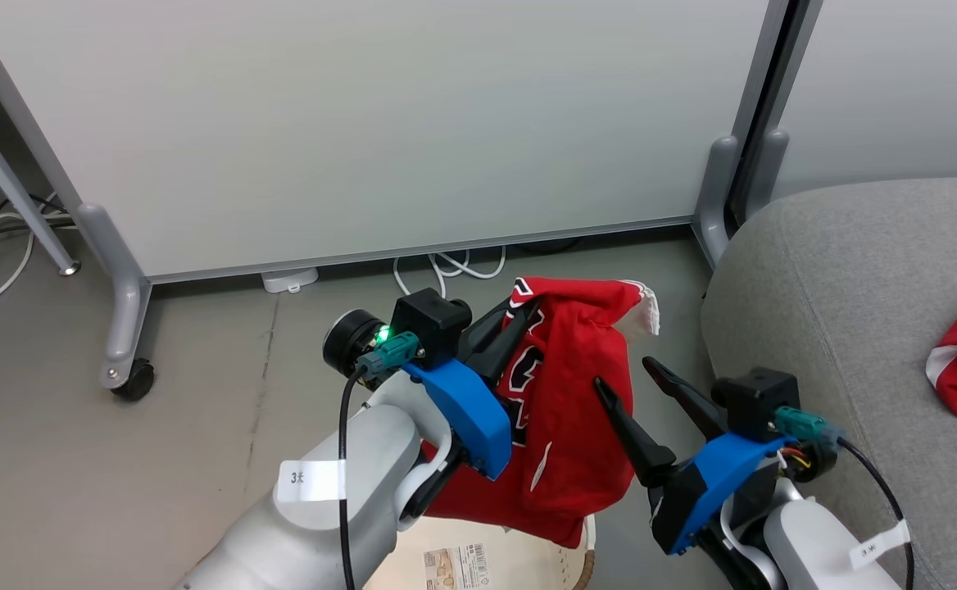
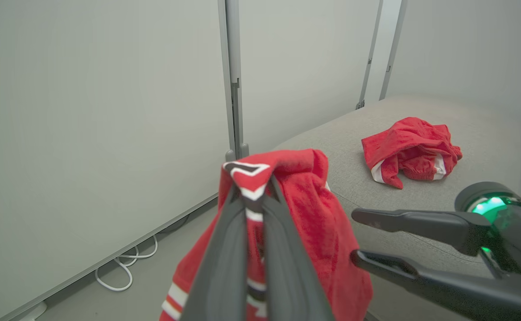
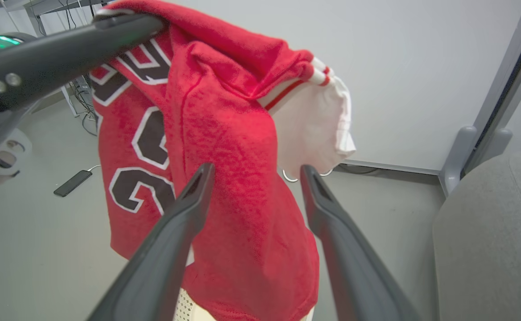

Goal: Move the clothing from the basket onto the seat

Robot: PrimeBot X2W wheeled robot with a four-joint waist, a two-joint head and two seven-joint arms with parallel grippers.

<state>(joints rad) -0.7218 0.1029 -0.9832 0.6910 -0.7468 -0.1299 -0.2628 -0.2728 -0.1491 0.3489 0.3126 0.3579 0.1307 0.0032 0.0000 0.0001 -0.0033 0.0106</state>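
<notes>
Currently, the left gripper (image 1: 523, 315) is clamped on a red jersey (image 1: 569, 410) hanging above the basket (image 1: 581, 559); the seat (image 1: 839, 287) lies to its right, nearer the right gripper (image 1: 622, 370), whose jaws stand wide and empty.

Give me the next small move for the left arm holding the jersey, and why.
Probably hold the left gripper still while the right one closes on the jersey, then open the left one. It is shut on the held jersey, which hangs above the basket, short of the seat; the right gripper stands open and empty.
</notes>
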